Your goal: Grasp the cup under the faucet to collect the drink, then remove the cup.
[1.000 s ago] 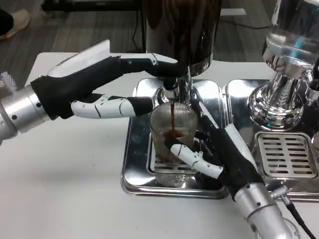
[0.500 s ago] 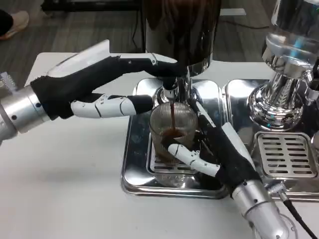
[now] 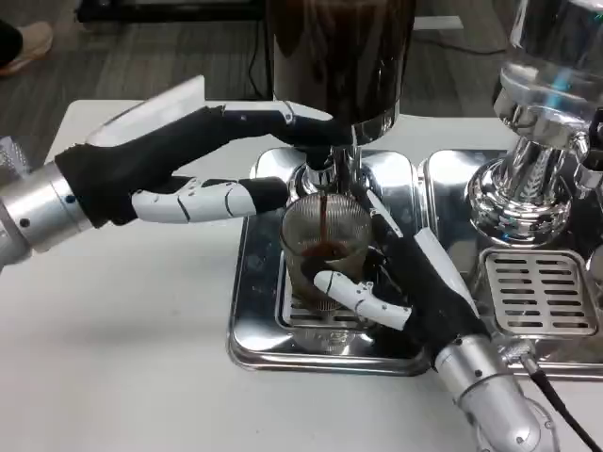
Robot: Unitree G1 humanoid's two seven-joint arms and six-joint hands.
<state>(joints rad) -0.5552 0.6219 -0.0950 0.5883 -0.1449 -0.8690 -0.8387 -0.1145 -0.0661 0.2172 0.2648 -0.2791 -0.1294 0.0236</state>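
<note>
Standing on the steel drip tray [image 3: 254,320] under the faucet [image 3: 321,177]: a clear ribbed cup [image 3: 325,247], part-filled with dark drink, a thin stream falling in. Right hand open around its side, not yet gripping. Left hand [image 3: 188,165] reaching to the faucet, fingers extended, grip unclear.

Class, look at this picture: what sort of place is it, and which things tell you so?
Probably a drinks-dispensing test station indoors: a dark-filled dispenser pours into a ribbed cup on a steel drip tray, with a second dispenser beside it.
</note>
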